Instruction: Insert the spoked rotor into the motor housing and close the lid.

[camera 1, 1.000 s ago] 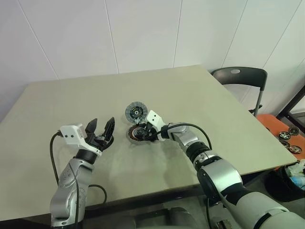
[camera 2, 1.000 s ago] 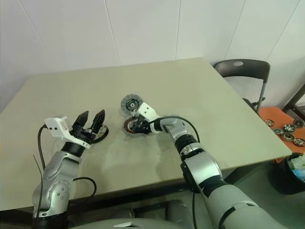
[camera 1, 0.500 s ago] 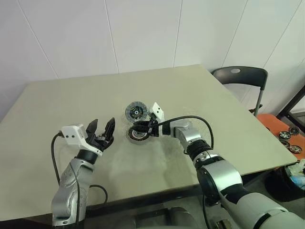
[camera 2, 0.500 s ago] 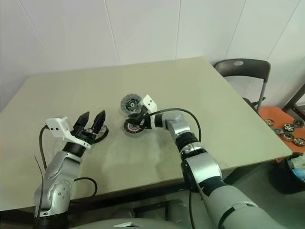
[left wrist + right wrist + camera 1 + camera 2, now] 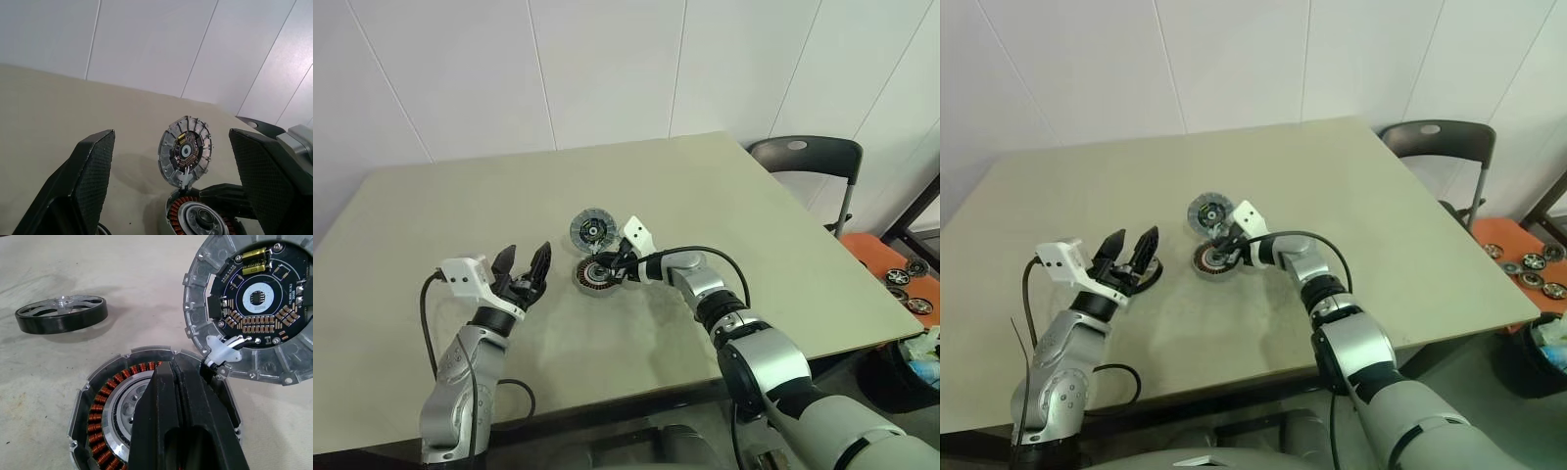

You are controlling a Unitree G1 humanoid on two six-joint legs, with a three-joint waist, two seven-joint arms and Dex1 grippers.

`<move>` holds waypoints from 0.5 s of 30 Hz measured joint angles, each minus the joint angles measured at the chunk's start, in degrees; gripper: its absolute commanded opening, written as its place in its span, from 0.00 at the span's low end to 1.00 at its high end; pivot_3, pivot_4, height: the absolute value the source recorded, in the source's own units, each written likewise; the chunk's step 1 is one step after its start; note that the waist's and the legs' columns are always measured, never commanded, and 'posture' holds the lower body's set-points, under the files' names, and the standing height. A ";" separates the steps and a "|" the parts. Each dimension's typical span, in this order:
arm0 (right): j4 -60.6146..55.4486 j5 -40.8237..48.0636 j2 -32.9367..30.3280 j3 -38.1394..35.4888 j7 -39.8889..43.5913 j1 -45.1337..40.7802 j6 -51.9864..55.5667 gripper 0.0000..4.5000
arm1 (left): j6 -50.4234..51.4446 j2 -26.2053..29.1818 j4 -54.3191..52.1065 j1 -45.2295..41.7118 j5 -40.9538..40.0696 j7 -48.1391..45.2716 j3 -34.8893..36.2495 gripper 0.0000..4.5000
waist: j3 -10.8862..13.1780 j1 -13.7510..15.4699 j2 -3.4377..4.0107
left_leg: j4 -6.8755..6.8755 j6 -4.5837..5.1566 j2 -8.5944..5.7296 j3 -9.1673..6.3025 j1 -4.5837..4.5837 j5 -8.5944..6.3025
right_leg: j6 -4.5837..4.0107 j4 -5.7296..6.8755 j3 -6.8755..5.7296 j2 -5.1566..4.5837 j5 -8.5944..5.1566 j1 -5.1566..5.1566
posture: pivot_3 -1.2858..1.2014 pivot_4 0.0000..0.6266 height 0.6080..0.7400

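Our right claw (image 5: 183,396), pressed together over the open housing (image 5: 105,416), holds nothing; left claw (image 5: 524,274) spread; rotor (image 5: 61,313) lies apart, risking scraped windings.

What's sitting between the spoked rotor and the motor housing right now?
Nothing; in the right wrist view the table between the spoked rotor and the motor housing is bare.

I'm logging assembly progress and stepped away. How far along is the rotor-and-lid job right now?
Early. Done: the lid is swung open, circuit board showing, beside the motor housing. In hand: the right gripper rests shut over the housing's windings, holding nothing; the left gripper is open. Left: the spoked rotor lies on the table, uninserted; then close the lid.
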 measured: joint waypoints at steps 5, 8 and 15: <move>0.05 -0.46 -0.01 -0.03 -1.35 -0.04 -1.09 0.01 | 0.00 0.00 0.00 -0.01 0.01 0.00 -0.02 0.89 | 0.00 0.00 0.00 | 0.00 0.00 0.00 0.00 0.00 0.00 | 0.00 0.00 0.00 0.00 0.00 0.00 | 0.52 0.00 1.00; 0.05 -0.95 -0.01 0.11 -2.24 -0.04 -2.61 0.01 | 0.00 0.00 0.00 -0.06 0.01 0.00 -0.06 0.89 | 0.00 -0.01 0.00 | 0.00 0.00 0.00 0.00 0.00 0.00 | 0.00 0.00 0.00 0.00 0.00 0.00 | 0.52 0.00 1.00; 0.19 -3.78 -0.02 1.97 -5.18 -0.03 -6.74 0.01 | -0.01 0.00 0.00 -0.17 0.01 0.01 -0.22 0.89 | 0.00 -0.01 0.00 | 0.00 0.00 0.00 0.00 0.00 0.00 | 0.00 0.00 0.00 0.00 0.00 0.00 | 0.52 0.00 1.00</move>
